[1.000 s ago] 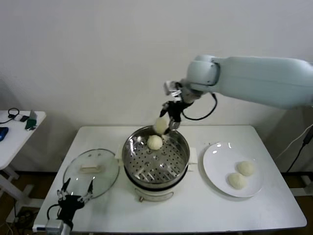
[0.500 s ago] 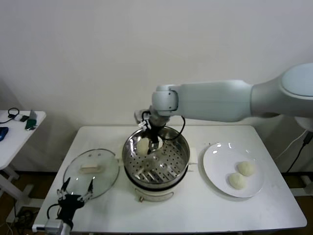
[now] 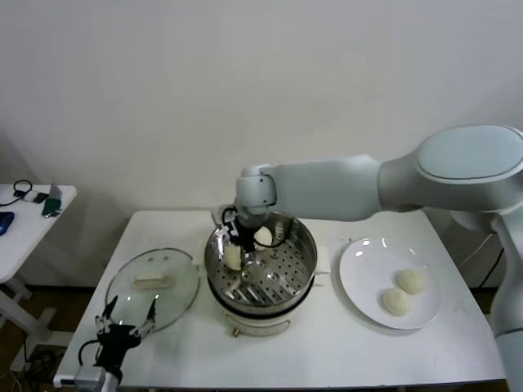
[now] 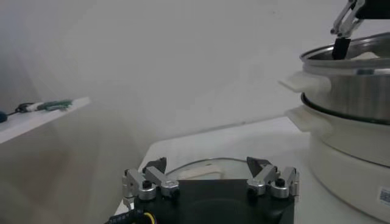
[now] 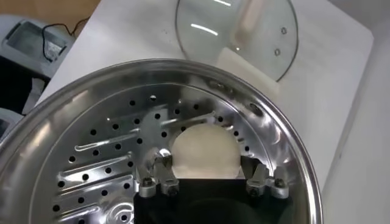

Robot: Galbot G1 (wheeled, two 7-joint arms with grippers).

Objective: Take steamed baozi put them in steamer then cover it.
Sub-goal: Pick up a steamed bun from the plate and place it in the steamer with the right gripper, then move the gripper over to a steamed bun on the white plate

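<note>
The steel steamer stands mid-table on its cream pot base. My right gripper reaches down into the steamer's left side and is shut on a baozi; the right wrist view shows this bun between the fingers, low over the perforated floor. Another baozi lies inside near the back. Two more baozi rest on the white plate. The glass cover lies flat on the table to the left. My left gripper hovers open at the cover's front edge, holding nothing.
A small side table with dark odds and ends stands beyond the table's left edge. The steamer's wall rises close to the right of the left gripper, and the cover's rim lies just ahead of it.
My right arm has swung left and down from above the steamer's back rim, carrying the baozi into the basket's left side. The left arm has not moved.
</note>
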